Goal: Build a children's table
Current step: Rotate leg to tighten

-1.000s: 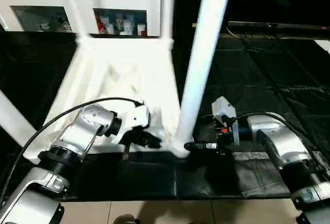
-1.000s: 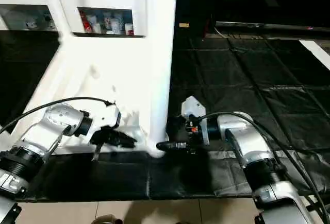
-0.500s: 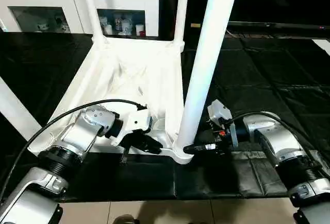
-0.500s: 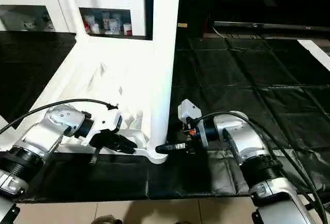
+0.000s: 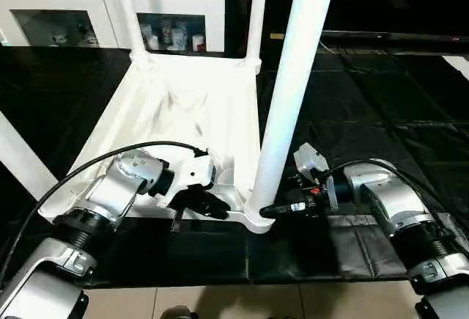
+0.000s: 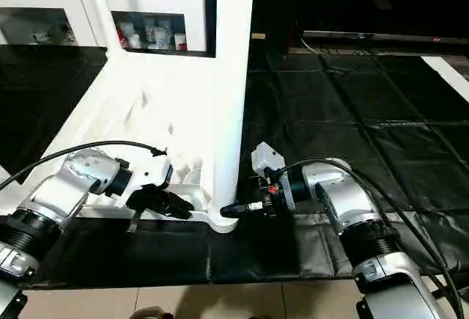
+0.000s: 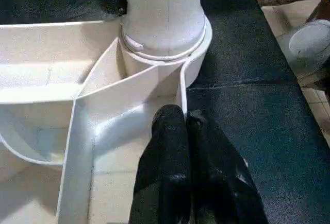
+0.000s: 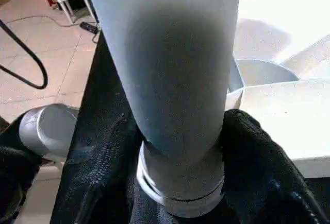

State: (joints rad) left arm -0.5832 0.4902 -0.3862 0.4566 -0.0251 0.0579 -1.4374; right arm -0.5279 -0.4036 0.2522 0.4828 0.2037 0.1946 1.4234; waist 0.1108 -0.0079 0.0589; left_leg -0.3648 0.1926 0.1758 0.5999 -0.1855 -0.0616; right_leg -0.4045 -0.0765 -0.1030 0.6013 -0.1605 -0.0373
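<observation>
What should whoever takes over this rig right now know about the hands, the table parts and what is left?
Left hand: shut, empty, fingertips resting inside the ribbed underside of the table top, near the corner.
Right hand: fingers on either side of the near right leg, low down by its socket.
Table: upside down on the black mat. Four legs stand in the corner sockets: far left leg, far right leg, near left leg and the one being worked.
Done: all legs placed.
Left: I can't tell whether this last leg is fully screwed in; likely finish tightening, then turn the table upright.
</observation>
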